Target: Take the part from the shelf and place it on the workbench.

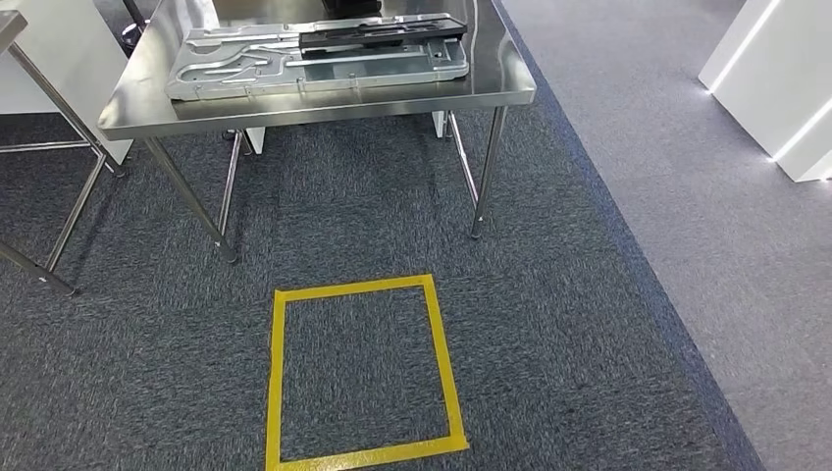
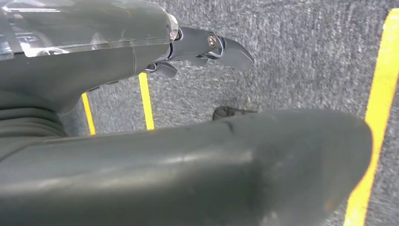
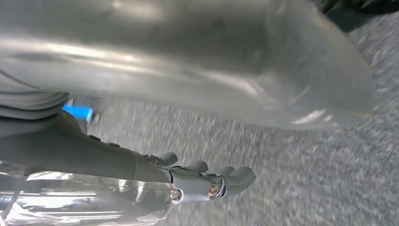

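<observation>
With both the left hand (image 2: 207, 49) and right hand (image 3: 207, 181) seen empty, fingers loosely apart, the part (image 1: 319, 54) on the workbench (image 1: 491, 93) at upper centre may be mistaken for one still owed.

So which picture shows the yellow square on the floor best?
The head view: the whole yellow tape square lies on the carpet in front of the steel table. The left wrist view catches just strips of it past the left hand.

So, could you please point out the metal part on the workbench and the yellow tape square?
metal part (image 1: 324, 61): head view, on its flat grey plate.
yellow tape square (image 1: 276, 378): head view, on its left strip.
</observation>
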Available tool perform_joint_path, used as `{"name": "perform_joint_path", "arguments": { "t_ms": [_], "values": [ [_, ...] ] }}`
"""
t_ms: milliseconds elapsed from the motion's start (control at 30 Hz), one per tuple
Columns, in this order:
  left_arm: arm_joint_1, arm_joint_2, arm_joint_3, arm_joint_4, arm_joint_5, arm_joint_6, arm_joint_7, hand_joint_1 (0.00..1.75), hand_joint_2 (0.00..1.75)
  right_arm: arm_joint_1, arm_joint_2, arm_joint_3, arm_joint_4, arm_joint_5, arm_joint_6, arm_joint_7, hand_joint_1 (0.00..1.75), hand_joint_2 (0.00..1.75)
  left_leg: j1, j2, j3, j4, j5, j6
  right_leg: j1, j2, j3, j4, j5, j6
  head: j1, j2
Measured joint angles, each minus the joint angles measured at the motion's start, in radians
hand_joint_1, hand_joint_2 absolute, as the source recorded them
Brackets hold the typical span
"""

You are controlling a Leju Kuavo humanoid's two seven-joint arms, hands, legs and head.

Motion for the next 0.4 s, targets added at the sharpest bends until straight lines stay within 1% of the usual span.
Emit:
{"name": "perform_joint_path", "arguments": {
  "t_ms": [67, 100, 133, 167, 200, 233, 267, 300, 333, 367, 400],
  "values": [
    [-0.001, 0.001, -0.002, 0.0, 0.0, -0.002, 0.0, 0.0, 0.0, -0.002, 0.001, -0.021, 0.0, -0.037, 0.027, 0.02, 0.0, 0.87, 0.004, 0.001, -0.002, -0.01, 0.008, 0.013, 0.001, 0.001, -0.003, 0.004, -0.003, 0.012, 0.0, 0.0],
    [-0.002, 0.001, -0.004, 0.0, 0.0, -0.004, 0.0, 0.0, 0.0, -0.003, 0.001, -0.032, 0.0, -0.051, 0.035, 0.031, 0.0, 1.31, 0.006, 0.002, -0.004, -0.015, 0.013, 0.021, 0.0, 0.002, -0.011, 0.021, -0.017, 0.017, 0.0, 0.0],
    [-0.003, 0.001, -0.006, 0.0, 0.0, -0.005, 0.0, 0.0, 0.0, -0.003, 0.002, -0.044, 0.0, -0.064, 0.04, 0.041, 0.0, 1.75, 0.008, 0.002, -0.006, -0.019, 0.018, 0.028, 0.0, 0.004, -0.028, 0.058, -0.043, 0.021, 0.0, 0.0],
    [-0.003, 0.002, -0.007, 0.0, 0.0, -0.005, 0.001, 0.0, 0.0, -0.003, 0.002, -0.054, 0.0, -0.071, 0.043, 0.046, 0.0, 1.75, 0.007, 0.004, -0.01, -0.02, 0.022, 0.032, -0.002, 0.005, -0.055, 0.116, -0.077, 0.024, 0.0, 0.0],
    [-0.004, 0.002, -0.009, 0.0, 0.0, -0.005, 0.002, 0.0, 0.0, -0.003, 0.002, -0.063, 0.0, -0.075, 0.044, 0.05, 0.0, 1.75, 0.005, 0.004, -0.015, -0.019, 0.024, 0.035, -0.004, 0.006, -0.089, 0.187, -0.113, 0.025, 0.0, 0.0],
    [-0.004, 0.002, -0.01, 0.0, 0.0, -0.005, 0.002, 0.0, 0.0, -0.002, 0.002, -0.071, 0.0, -0.076, 0.044, 0.054, 0.0, 1.75, 0.003, 0.005, -0.02, -0.017, 0.025, 0.037, -0.006, 0.006, -0.119, 0.251, -0.138, 0.028, 0.0, 0.0],
    [-0.004, 0.002, -0.011, 0.0, 0.0, -0.005, 0.003, 0.0, 0.0, -0.002, 0.002, -0.078, 0.0, -0.075, 0.042, 0.06, 0.0, 1.75, 0.002, 0.005, -0.024, -0.014, 0.026, 0.038, -0.008, 0.006, -0.135, 0.286, -0.144, 0.033, 0.0, 0.0],
    [-0.004, 0.001, -0.013, 0.0, 0.0, -0.005, 0.004, 0.0, 0.0, -0.001, 0.002, -0.083, 0.0, -0.074, 0.039, 0.067, 0.0, 1.75, 0.002, 0.005, -0.028, -0.01, 0.027, 0.038, -0.013, 0.006, -0.131, 0.283, -0.131, 0.039, 0.0, 0.0],
    [-0.004, 0.001, -0.014, 0.0, 0.0, -0.005, 0.005, 0.0, 0.0, -0.001, 0.002, -0.088, 0.0, -0.072, 0.036, 0.074, 0.0, 1.75, 0.003, 0.005, -0.031, -0.003, 0.026, 0.038, -0.018, 0.006, -0.105, 0.236, -0.101, 0.046, 0.0, 0.0],
    [-0.005, 0.001, -0.014, 0.0, 0.0, -0.004, 0.007, 0.0, 0.0, -0.001, 0.001, -0.092, 0.0, -0.071, 0.035, 0.081, 0.0, 1.75, 0.005, 0.004, -0.036, 0.006, 0.023, 0.035, -0.025, 0.006, -0.066, 0.163, -0.067, 0.054, 0.0, 0.0],
    [-0.005, 0.001, -0.015, 0.0, 0.0, -0.003, 0.007, 0.0, 0.0, -0.002, 0.001, -0.094, 0.0, -0.07, 0.034, 0.085, 0.0, 1.75, 0.006, 0.003, -0.038, 0.011, 0.022, 0.034, -0.029, 0.006, -0.044, 0.121, -0.046, 0.058, 0.0, 0.0]
  ]
}}
